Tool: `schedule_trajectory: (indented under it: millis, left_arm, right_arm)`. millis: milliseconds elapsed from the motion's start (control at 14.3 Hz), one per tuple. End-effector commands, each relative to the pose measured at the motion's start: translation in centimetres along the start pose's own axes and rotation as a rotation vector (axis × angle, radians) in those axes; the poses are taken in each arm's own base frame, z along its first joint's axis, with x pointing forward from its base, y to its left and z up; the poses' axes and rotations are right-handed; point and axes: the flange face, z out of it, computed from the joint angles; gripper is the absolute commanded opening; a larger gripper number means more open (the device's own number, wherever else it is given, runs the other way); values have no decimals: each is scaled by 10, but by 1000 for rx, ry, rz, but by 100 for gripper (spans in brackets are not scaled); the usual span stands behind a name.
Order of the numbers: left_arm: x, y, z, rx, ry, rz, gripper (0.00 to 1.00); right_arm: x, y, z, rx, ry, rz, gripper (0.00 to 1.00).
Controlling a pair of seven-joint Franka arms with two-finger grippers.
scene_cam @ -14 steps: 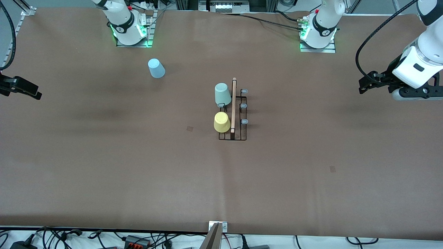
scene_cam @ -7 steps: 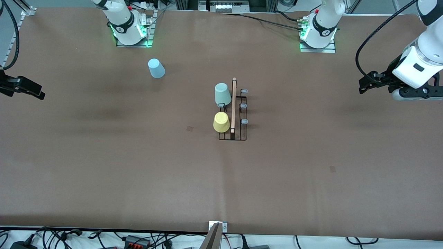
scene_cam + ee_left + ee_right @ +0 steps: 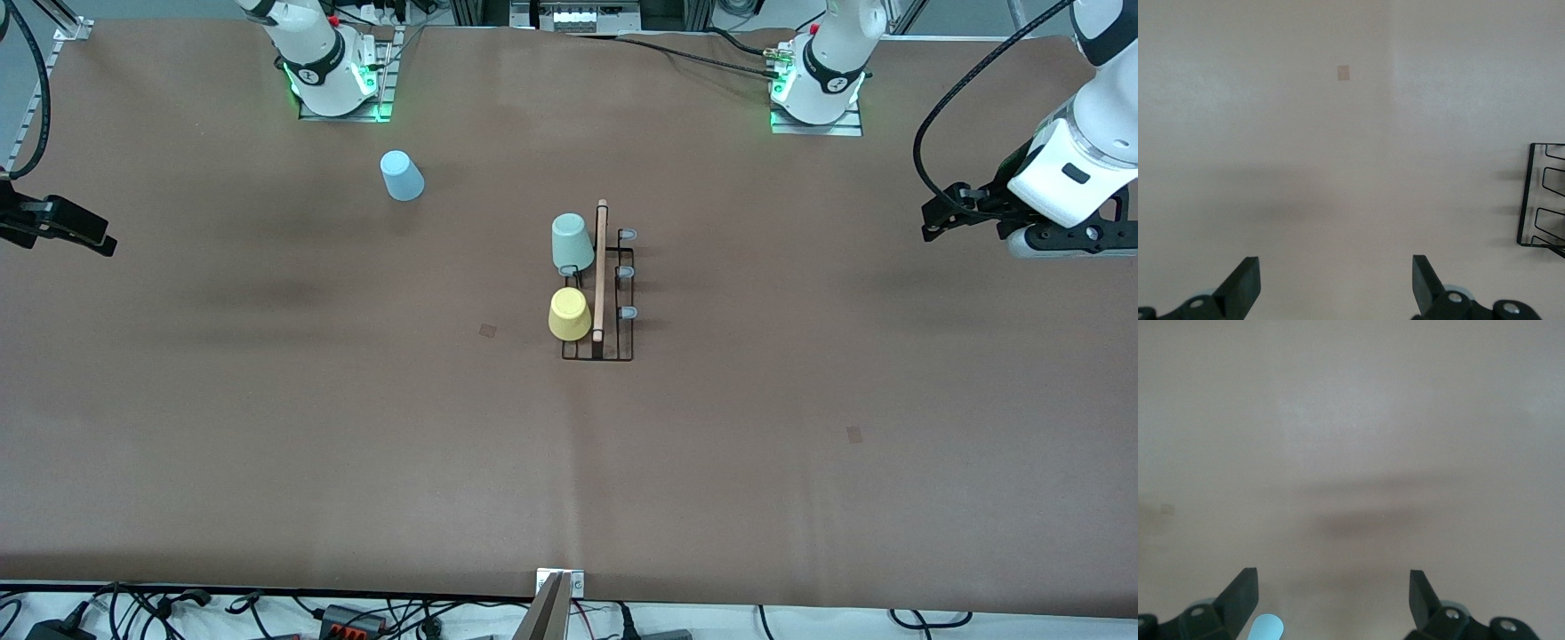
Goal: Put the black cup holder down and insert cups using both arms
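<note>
The black cup holder [image 3: 597,359] with its wooden rod handle [image 3: 601,267] stands at the table's middle. A mint green cup [image 3: 571,242] and a yellow cup [image 3: 570,314] sit upside down on its prongs on the side toward the right arm's end. The light blue cup [image 3: 402,175] stands upside down on the table near the right arm's base; it also shows in the right wrist view [image 3: 1266,629]. My left gripper [image 3: 933,222] [image 3: 1336,287] is open and empty above the left arm's end of the table; the holder's edge [image 3: 1523,200] shows in its view. My right gripper [image 3: 98,244] [image 3: 1333,603] is open and empty above the right arm's end.
Three grey-tipped prongs [image 3: 627,272] on the holder's side toward the left arm's end are bare. Small tape marks [image 3: 488,330] [image 3: 854,435] lie on the brown table cover. Cables and a camera mount [image 3: 551,604] run along the edge nearest the front camera.
My right gripper has shifted slightly toward the table's middle. The left arm, cups and holder have not visibly moved.
</note>
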Motion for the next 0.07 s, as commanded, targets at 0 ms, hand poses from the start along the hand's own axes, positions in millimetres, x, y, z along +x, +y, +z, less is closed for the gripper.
schedule_trajectory:
  millis: [0]
  left_arm:
    - [2, 0, -6, -13, -4, 17, 100]
  right_arm:
    - [-2, -1, -6, 17, -4, -11, 100]
